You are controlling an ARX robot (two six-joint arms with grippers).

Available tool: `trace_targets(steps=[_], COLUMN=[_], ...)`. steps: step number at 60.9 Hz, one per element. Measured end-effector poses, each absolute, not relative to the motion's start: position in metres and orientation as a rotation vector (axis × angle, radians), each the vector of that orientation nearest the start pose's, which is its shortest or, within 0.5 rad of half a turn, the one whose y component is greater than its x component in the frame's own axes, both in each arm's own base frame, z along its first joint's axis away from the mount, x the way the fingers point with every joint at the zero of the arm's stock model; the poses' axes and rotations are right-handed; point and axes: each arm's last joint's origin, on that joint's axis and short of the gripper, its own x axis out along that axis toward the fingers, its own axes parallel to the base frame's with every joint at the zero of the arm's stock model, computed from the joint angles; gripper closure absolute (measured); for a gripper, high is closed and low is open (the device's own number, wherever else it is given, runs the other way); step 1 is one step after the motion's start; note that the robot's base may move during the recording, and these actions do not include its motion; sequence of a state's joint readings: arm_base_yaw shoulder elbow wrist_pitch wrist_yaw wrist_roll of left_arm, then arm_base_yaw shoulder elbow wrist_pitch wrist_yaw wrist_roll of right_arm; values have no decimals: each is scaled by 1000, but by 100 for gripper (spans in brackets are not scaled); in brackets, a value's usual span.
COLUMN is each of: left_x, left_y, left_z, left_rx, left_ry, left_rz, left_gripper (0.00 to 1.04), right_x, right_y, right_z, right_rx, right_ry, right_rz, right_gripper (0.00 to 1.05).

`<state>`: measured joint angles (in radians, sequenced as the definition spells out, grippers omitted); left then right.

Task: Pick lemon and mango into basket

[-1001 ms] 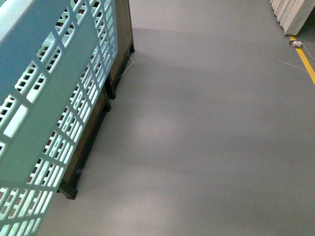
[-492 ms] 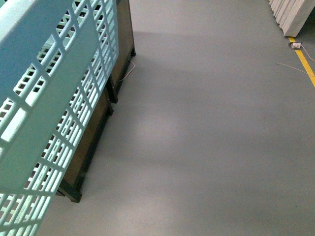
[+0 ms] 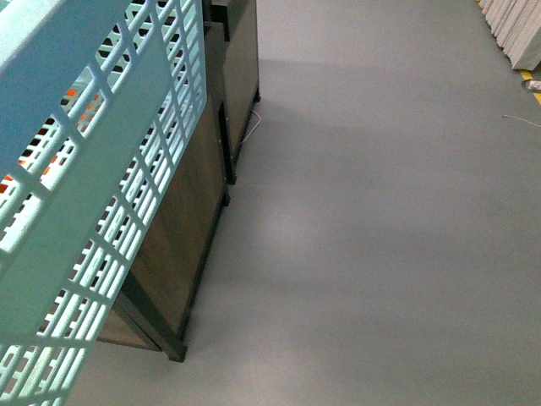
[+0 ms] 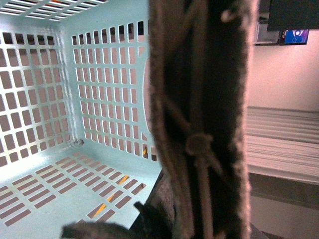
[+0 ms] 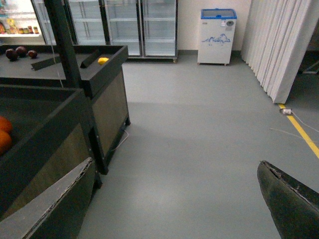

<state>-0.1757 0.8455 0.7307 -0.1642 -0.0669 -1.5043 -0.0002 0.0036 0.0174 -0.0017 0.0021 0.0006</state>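
Observation:
The light turquoise basket (image 3: 76, 178) fills the left of the front view, held up close to the camera. In the left wrist view its slotted inside (image 4: 55, 114) looks bare, and its brown ribbed handle (image 4: 199, 99) runs across the frame. My left gripper (image 4: 164, 219) is shut on the basket at that handle. My right gripper (image 5: 172, 199) is open and empty over the grey floor, apart from the stands. A small yellow fruit (image 5: 103, 60) lies in the far stand's tray; I cannot tell if it is the lemon or the mango.
Dark display stands (image 3: 203, 169) run along the left, with a black upright post (image 5: 65, 45). Oranges (image 5: 4, 132) lie in the near tray, dark red fruits (image 5: 20, 51) in the far one. Glass fridges (image 5: 124, 25), a chest freezer (image 5: 217, 36), white curtain (image 5: 284, 45), yellow floor line (image 5: 304, 132).
The front view has shifted: the stands now sit further right and closer, and the right-hand wall has slid toward the frame edge. The basket stays held at the left.

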Motion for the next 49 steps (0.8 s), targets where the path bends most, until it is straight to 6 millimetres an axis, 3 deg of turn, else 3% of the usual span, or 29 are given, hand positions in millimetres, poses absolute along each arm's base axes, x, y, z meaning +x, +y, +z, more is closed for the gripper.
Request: trace_targets(steps=[49], left_x=[185], left_y=[-31], left_z=[306], left_rx=[-1460], left_ry=[302], left_rz=[122], left_gripper=[100], right_x=[97], right_y=[0], right_z=[169], right_rx=[1], right_ry=[-13], right_rz=[-2], right_gripper=[9])
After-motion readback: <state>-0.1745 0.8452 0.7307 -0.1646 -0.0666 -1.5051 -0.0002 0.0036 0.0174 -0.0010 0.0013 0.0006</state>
